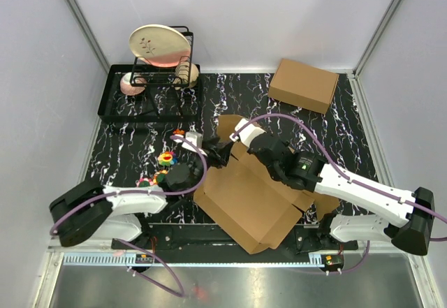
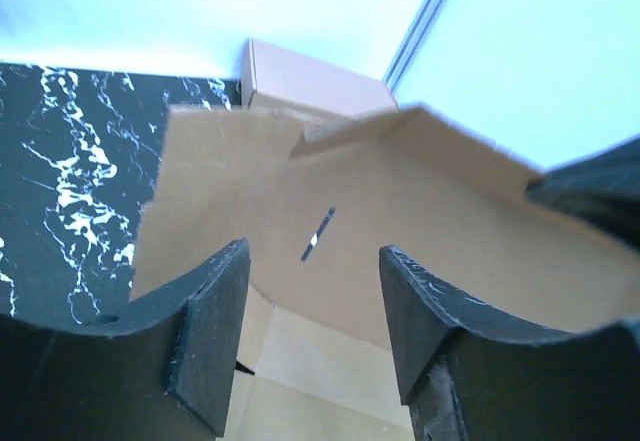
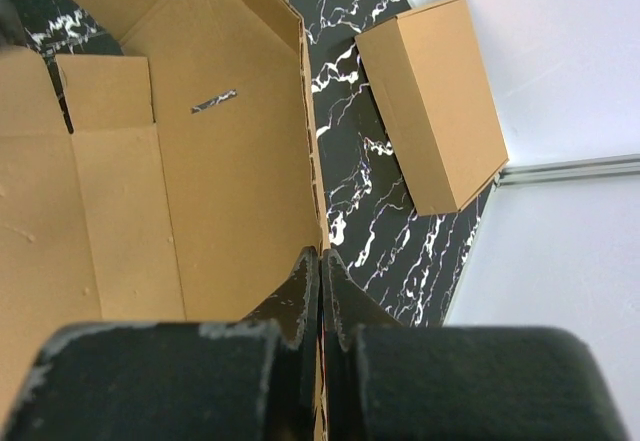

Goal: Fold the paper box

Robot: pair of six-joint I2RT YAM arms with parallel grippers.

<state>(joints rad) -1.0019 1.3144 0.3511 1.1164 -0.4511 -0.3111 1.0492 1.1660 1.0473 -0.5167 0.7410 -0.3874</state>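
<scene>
The paper box is a brown cardboard sheet lying part-folded in the middle of the table, with its far panel raised. In the right wrist view its inside shows a slot and flaps. My right gripper is shut on the upright edge of that raised panel, and the cardboard edge runs between its closed fingertips. My left gripper is open and empty at the box's left far corner. In the left wrist view its fingers stand apart in front of the raised panel.
A second, made-up brown box sits at the far right and also shows in the right wrist view. A black tray with a dish rack and a plate is at the far left. Small coloured toys lie beside my left gripper.
</scene>
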